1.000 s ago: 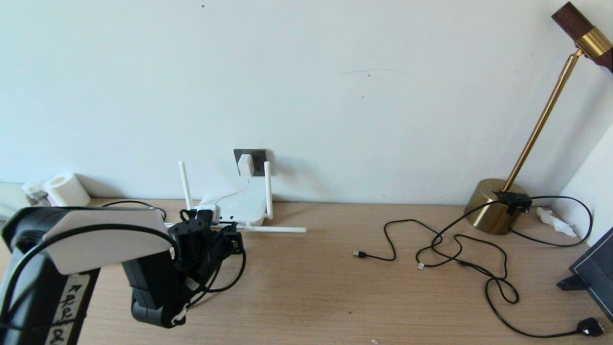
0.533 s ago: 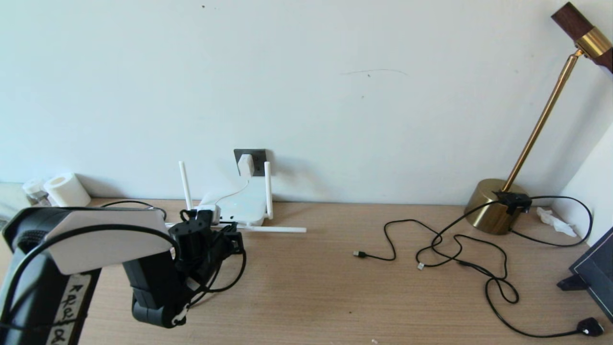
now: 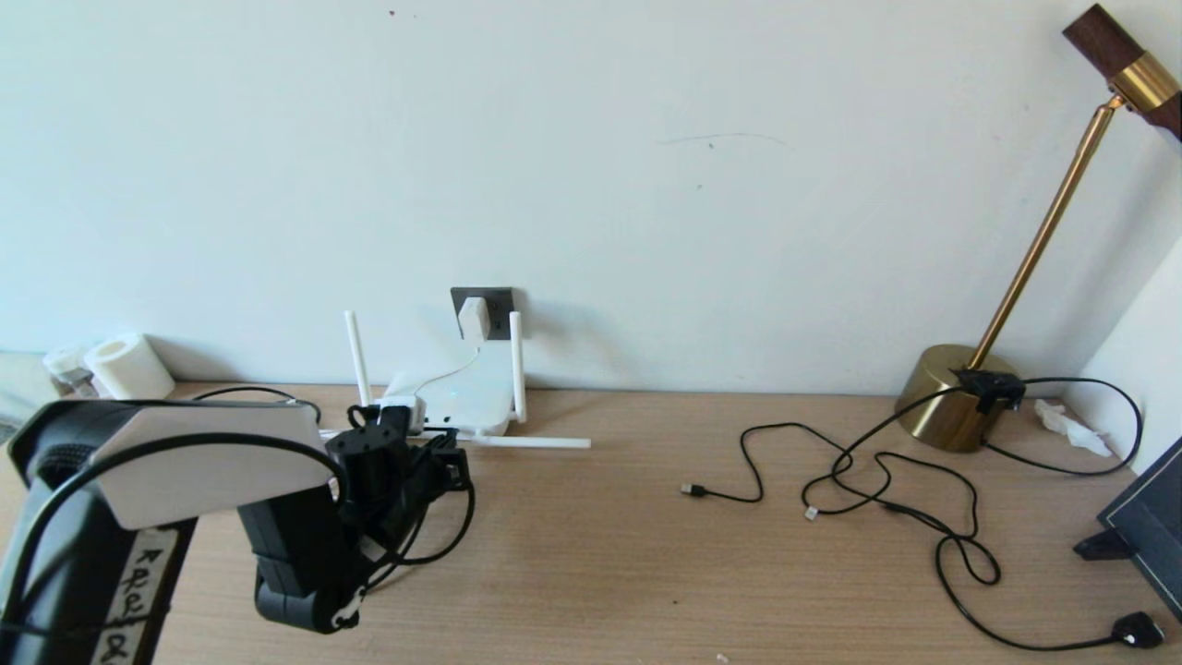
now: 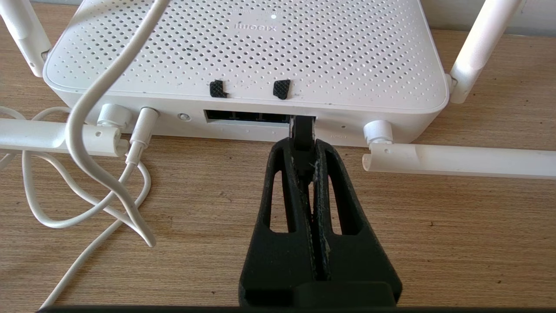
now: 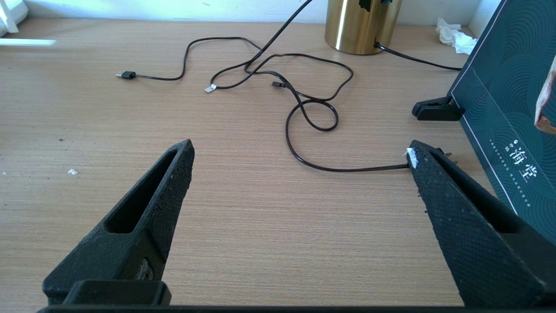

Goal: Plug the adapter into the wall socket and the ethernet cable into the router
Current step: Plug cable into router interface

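at the router (image 4: 243,52) we clenched our left fingers (image 4: 323,174) on the ethernet cable (image 4: 302,130) plug; a white cord (image 4: 93,104) lay at nine o'clock, right fingers (image 5: 173,174) wide apart.

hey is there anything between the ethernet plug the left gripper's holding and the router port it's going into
Nothing visible. The left gripper is shut on the ethernet cable, whose tip already sits at the mouth of the rightmost port slot on the router. The white cord and the flat-lying antenna lie off to either side.

Home or home-office setting: wood-grain desk (image 3: 600,554) against plain white wall (image 3: 591,139). Brass lamp (image 3: 960,397) at desk's far right corner, toilet-paper roll (image 3: 127,366) at far left edge, router (image 3: 462,397) below wall socket (image 3: 494,305).
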Robot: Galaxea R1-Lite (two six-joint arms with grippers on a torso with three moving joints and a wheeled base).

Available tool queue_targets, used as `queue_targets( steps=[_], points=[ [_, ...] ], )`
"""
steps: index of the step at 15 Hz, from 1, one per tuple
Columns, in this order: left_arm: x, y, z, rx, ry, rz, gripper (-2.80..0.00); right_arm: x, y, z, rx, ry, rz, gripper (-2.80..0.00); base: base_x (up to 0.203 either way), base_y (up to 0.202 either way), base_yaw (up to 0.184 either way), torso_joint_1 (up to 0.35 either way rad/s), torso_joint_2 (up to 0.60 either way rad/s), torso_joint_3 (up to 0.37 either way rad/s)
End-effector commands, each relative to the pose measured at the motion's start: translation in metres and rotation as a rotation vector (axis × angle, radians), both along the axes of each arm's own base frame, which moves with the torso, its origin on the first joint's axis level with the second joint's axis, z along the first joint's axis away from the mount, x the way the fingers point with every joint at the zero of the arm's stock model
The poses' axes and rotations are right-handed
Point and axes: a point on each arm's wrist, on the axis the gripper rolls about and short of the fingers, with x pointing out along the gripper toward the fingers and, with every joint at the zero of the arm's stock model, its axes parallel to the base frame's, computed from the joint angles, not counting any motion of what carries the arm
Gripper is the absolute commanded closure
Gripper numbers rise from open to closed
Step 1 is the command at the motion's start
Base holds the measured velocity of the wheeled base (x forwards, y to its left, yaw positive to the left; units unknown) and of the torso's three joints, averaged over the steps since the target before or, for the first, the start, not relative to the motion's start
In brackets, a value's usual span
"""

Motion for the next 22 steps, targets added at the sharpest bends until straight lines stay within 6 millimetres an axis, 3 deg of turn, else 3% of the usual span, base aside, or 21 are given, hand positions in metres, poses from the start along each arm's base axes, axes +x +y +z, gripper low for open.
queue_targets(
  steps=[1,22],
  points=[
    [0.0003,0.0,-0.0009,0.0,-0.002,0.003,0.0,0.0001,0.0,0.0,0.0,0.001,0.0,-2.8,0.0,0.0,0.0,0.0,0.0,0.0],
    [0.003,-0.0006,0.0019,-0.004,-0.017,0.003,0.0,0.0001,0.0,0.0,0.0,0.001,0.0,-2.8,0.0,0.0,0.0,0.0,0.0,0.0]
  ],
)
